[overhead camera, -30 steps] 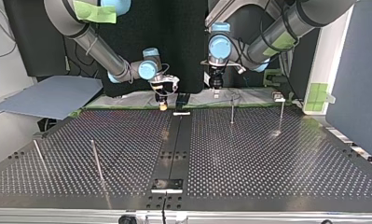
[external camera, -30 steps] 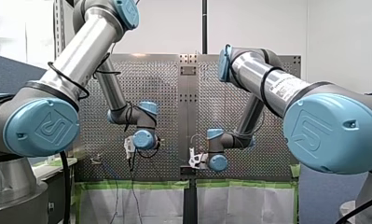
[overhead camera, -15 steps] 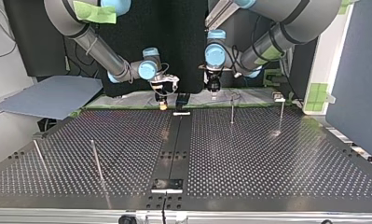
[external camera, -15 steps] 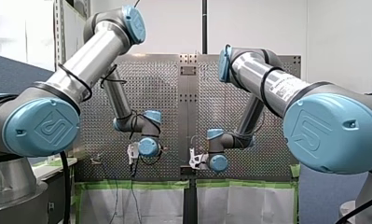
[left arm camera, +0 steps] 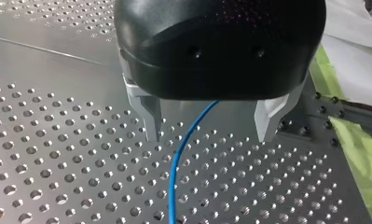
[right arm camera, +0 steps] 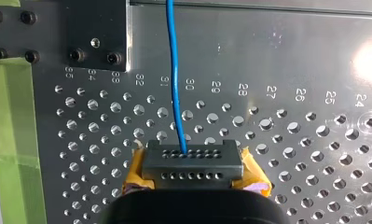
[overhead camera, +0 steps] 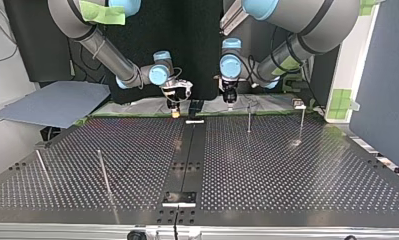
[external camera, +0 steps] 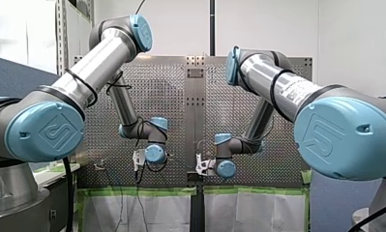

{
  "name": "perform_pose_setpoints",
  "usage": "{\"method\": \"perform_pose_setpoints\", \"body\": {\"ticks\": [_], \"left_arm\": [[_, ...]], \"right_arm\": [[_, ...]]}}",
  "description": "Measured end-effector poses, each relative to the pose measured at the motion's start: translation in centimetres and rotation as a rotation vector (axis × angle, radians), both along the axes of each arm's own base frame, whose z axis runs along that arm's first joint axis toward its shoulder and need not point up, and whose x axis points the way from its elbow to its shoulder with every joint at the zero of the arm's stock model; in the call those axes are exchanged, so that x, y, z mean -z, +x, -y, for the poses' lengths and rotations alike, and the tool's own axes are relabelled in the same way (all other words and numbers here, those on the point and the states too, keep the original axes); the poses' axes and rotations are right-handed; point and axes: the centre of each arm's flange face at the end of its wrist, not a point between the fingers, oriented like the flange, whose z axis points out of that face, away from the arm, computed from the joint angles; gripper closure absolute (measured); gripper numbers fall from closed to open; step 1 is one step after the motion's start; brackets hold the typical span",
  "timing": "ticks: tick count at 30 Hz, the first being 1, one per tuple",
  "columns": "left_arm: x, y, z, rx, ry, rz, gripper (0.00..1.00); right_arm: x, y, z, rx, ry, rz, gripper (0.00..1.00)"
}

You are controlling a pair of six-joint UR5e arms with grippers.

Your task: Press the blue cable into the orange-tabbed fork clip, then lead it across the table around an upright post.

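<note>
Lowered toward the surface, my left gripper [left arm camera: 209, 137] straddles the blue cable [left arm camera: 172, 186] with open jaws, while my right gripper [right arm camera: 191, 154] clamps it.

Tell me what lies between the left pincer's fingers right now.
In the left wrist view, only the cable runs through the open left pincer, touching neither finger, above the table.

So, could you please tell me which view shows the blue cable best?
The right wrist view: the blue cable runs straight ahead from my right gripper. The left wrist view shows a stretch between my left gripper's open fingers. Front and top: too small to tell.
</note>
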Motion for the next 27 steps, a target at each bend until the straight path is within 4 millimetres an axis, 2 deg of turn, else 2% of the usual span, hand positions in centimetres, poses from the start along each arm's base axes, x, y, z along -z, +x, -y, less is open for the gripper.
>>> {"method": "perform_pose_setpoints", "body": {"ticks": [7,15,21,27], "left_arm": [[-0.5,1.6,-1.3,-0.038,0.016,0.014,0.00],[-0.2,4.2,-4.5,-0.092,0.042,0.007,0.00],[2.0,4.7,-4.4,-0.078,0.099,-0.048,0.00],[2.4,5.1,-3.8,-0.062,0.109,-0.056,0.00]], "right_arm": [[0.0,-0.2,0.2,0.004,-0.001,0.000,1.00],[-0.1,-0.3,0.5,0.006,-0.004,0.001,1.00],[-0.1,-0.3,0.5,0.005,-0.004,0.000,1.00],[-0.1,-0.4,0.5,0.004,-0.003,-0.001,1.00]]}}
